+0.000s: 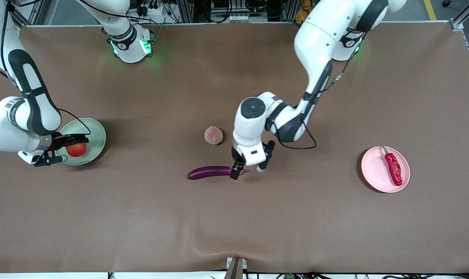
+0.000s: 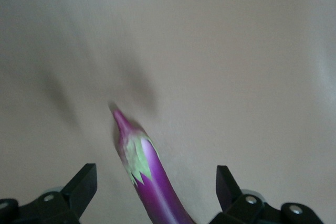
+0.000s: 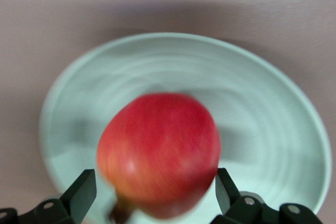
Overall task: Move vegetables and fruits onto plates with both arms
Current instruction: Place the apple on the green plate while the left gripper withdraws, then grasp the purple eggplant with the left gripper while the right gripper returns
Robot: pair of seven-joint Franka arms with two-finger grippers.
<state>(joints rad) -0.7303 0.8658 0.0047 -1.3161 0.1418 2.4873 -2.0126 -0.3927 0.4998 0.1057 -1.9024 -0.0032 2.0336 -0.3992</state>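
The purple eggplant (image 1: 209,172) lies on the table, a little nearer the front camera than the yellow-green fruit (image 1: 213,135). My left gripper (image 1: 249,170) is low over its cap end, open. In the left wrist view its fingers straddle the eggplant (image 2: 157,182) without touching it. The red pomegranate (image 1: 76,149) is on the pale green plate (image 1: 97,131) at the right arm's end. My right gripper (image 1: 73,148) is open around it; in the right wrist view the pomegranate (image 3: 160,153) sits between the spread fingers. The red chili pepper (image 1: 393,169) lies on the pale pink plate (image 1: 375,170).
The brown table mat (image 1: 141,217) has a wide bare stretch nearer the front camera. The left arm's cable (image 1: 296,146) loops beside its wrist. The arm bases (image 1: 131,46) stand at the table's edge farthest from the front camera.
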